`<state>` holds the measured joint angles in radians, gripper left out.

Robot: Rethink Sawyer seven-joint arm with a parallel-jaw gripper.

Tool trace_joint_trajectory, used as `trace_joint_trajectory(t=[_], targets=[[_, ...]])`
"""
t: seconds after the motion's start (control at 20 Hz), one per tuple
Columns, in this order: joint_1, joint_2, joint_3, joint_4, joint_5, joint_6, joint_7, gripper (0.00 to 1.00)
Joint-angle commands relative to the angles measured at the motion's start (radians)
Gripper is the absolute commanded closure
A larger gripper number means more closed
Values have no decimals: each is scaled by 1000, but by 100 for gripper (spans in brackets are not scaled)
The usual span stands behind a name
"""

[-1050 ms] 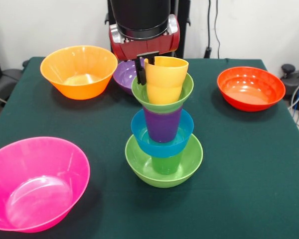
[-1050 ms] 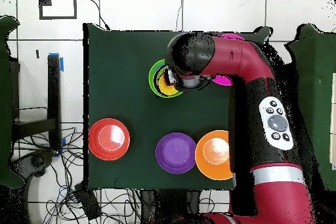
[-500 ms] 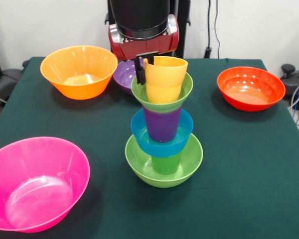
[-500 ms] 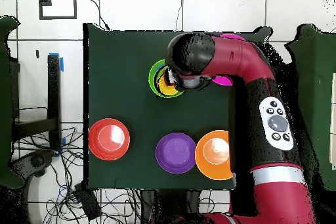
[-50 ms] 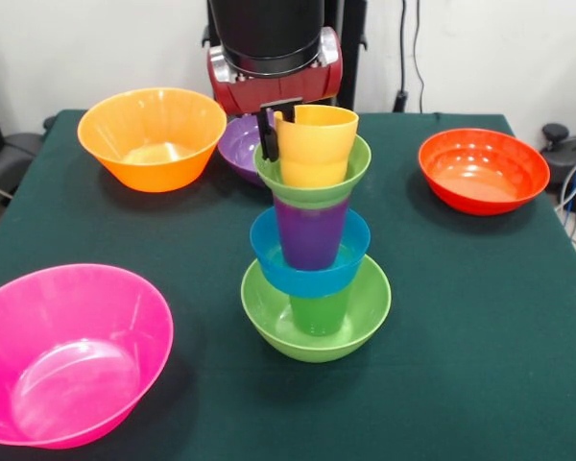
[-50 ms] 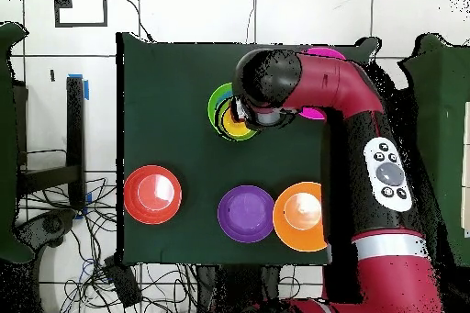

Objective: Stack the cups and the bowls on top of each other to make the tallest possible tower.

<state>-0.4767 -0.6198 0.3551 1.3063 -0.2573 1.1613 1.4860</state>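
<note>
Presently recorded, nearest items first:

Pink bowl (image 5: pixel 69 353): stood upright at the near left corner of the table (image 5: pixel 480 336), well apart from the tower; mostly hidden under the arm (image 6: pixel 353 112) in the overhead view.

Tower base: lime-green bowl (image 5: pixel 316 309) sat upright on the cloth near mid-table, with the green cup (image 5: pixel 320 310) standing inside it.

Tower middle: blue bowl (image 5: pixel 310 252) rested on the green cup; purple cup (image 5: pixel 312 231) stood inside the blue bowl.

Tower top: small green bowl (image 5: pixel 313 170) sat on the purple cup, with the yellow-orange cup (image 5: pixel 315 145) standing in it, tilted slightly. Whole column appeared to lean a little.

Gripper (image 5: pixel 278 130): positioned at the far left rim of the yellow-orange cup, one dark finger (image 5: pixel 267 135) seen outside the cup wall and touching it. Second finger just inside the cup wall; gripper closed, clamped on the rim.

Overhead check: gripper (image 6: pixel 240 117) covered part of the tower; only rings of lime-green bowl (image 6: pixel 218 106), blue bowl, small green bowl and yellow-orange cup (image 6: pixel 231 122) visible beside the wrist.

Orange bowl (image 5: pixel 153 136): upright at the far left, just beside the purple bowl (image 5: pixel 240 144).

Purple bowl: upright behind the tower, partly hidden by the small green bowl and the gripper.

Red-orange bowl (image 5: pixel 482 168): upright at the far right, well apart from everything else.
</note>
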Motion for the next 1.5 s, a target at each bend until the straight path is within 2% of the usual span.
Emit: trace_joint_trajectory(t=[0.05, 0.9, 1.5], targets=[[3, 30, -10, 94, -39, -37, 12, 100], [0, 42, 8, 81, -30, -92, 21, 100], [11, 49, 7, 57, -26, -81, 37, 100]])
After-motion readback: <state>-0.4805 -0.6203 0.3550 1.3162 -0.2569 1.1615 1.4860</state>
